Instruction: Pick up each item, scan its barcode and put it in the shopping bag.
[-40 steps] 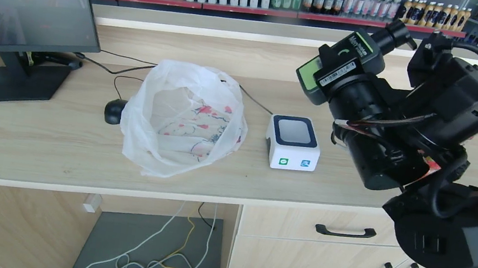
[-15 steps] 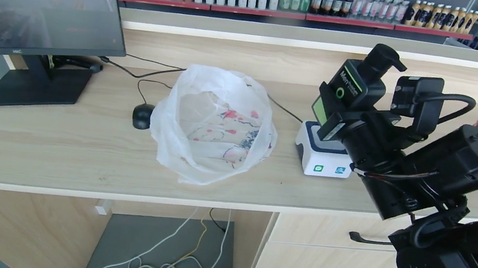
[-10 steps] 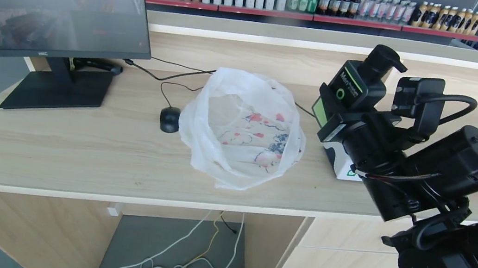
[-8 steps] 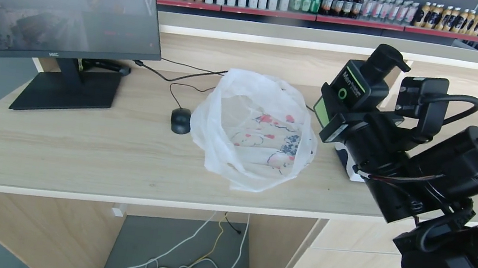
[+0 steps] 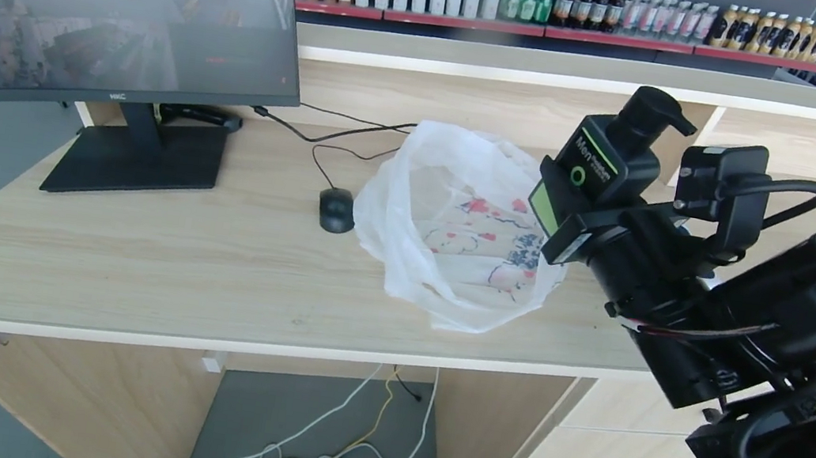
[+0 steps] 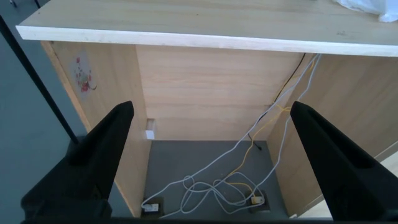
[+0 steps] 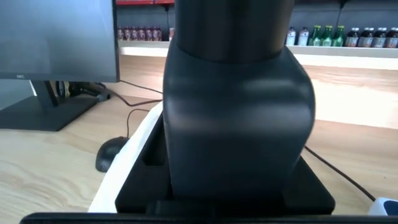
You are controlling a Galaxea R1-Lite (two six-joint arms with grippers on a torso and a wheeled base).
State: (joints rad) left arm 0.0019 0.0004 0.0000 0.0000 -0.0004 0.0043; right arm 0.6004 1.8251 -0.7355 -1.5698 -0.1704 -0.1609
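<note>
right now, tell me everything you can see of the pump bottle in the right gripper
The pump bottle is black and squarish, plastic-looking, with a green side panel, a white barcode sticker low down and a black pump head on top. It is tilted a little, off the counter, its lower part clamped in the right gripper, by the right edge of the shopping bag.

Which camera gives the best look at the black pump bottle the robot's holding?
The head view: the pump bottle shows whole, pump top and label, in the right pincer. The right wrist view gives its dark body up close. The left wrist view faces cables under the counter.
</note>
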